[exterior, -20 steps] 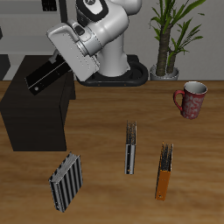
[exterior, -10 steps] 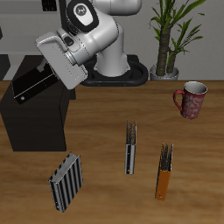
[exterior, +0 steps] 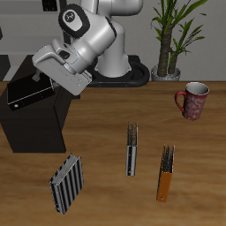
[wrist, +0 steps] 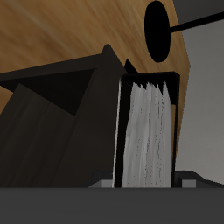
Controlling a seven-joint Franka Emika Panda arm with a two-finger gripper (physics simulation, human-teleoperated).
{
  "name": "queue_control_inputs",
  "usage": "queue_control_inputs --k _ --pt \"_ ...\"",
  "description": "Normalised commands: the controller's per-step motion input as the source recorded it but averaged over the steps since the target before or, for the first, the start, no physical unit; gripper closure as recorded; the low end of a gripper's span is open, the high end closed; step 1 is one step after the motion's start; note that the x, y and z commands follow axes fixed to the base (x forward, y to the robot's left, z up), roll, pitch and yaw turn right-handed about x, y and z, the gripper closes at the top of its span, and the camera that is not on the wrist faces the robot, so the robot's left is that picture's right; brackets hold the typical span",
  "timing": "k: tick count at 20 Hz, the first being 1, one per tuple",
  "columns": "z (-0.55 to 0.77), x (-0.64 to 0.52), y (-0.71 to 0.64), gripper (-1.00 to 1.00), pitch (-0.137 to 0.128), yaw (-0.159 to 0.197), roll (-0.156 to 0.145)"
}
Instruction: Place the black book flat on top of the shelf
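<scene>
- My tool (exterior: 41, 86) pinches the black book (exterior: 27, 92), tilted just over the shelf (exterior: 35, 124) top.
- Releasing now, it probably tips off the edge; contact's unclear.

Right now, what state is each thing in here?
claw: shut on the black book
black book: gripped, tilted slightly, over the shelf top
shelf: upright on the table
striped book: standing on edge
slim dark book: standing upright
orange book: standing upright
mug: upright
</scene>
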Motion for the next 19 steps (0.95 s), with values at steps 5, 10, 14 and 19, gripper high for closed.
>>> queue_control_inputs --k 5,10,14,19 --pt "-0.04 0.03 0.39 -1.0 0.151 -0.197 0.376" --pt "0.07 -0.09 0.26 -1.0 -0.032 -0.007 0.017" --pt "0.19 -0.21 0.33 -1.0 -0.077 -0.041 0.137" --pt "0.11 -0.09 0.21 -1.0 -0.03 -0.036 0.085"
